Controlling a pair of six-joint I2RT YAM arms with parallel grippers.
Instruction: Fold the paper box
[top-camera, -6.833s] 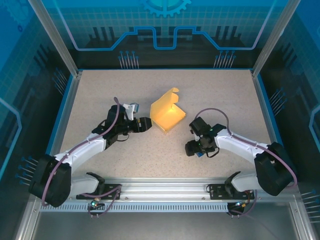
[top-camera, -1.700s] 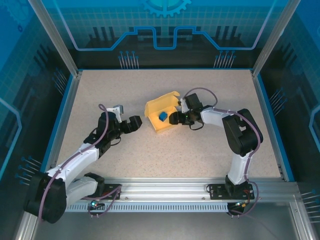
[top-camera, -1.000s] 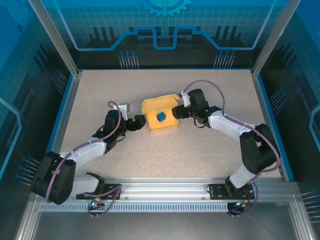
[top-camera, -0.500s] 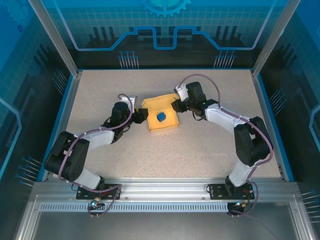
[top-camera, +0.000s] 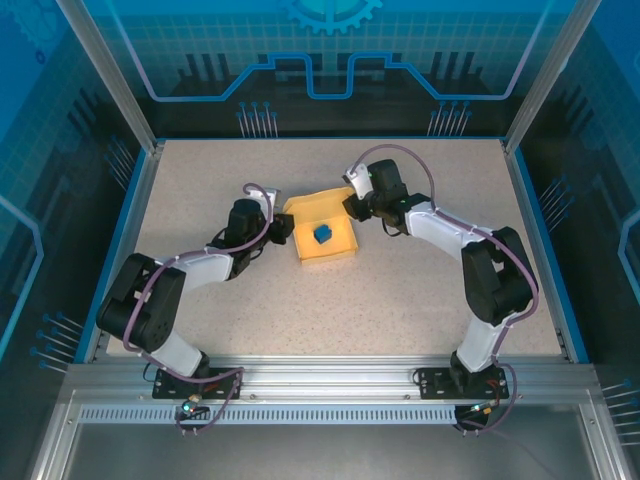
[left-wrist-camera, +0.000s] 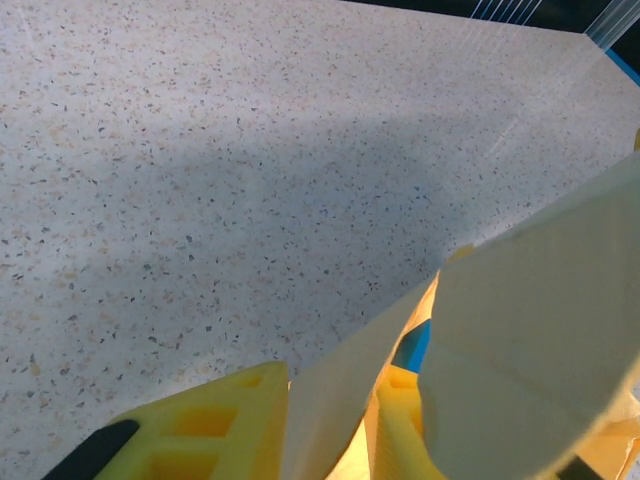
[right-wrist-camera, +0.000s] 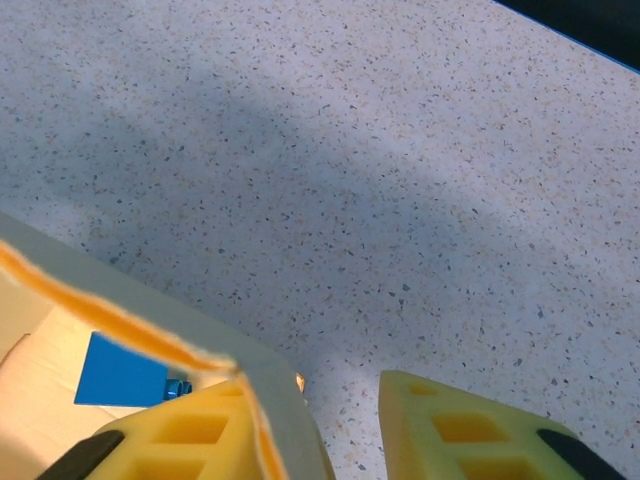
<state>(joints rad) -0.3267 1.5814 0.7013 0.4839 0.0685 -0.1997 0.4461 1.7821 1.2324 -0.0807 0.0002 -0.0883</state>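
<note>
The box sat on the table a little left of centre, between the two arms. It was already a shallow tray with its walls up and its top open. A blue cube lay on its floor. At the far side a panel leaned back from the opening and was not folded over it.

The left gripper was at the box's left wall. In the left wrist view a slanted cardboard panel ran up between the yellow fingers and filled the gap. I could not tell whether the jaws were pinching it or only straddling it.

The right gripper was at the far right corner. In the right wrist view the wall's edge lay against the inner face of one finger. Bare table showed between that wall and the other finger. So the jaws stood apart around the wall and had not yet clamped it.

As a judgement, the base and sides looked done and the task was past its middle. The top remained. The far panel had to come down over the cube, and any side flaps and tabs had to be tucked in. Which tabs were already seated could not be seen. With both grippers on opposite walls, the step in hand looked like steadying or squaring the tray before closing it.
</note>
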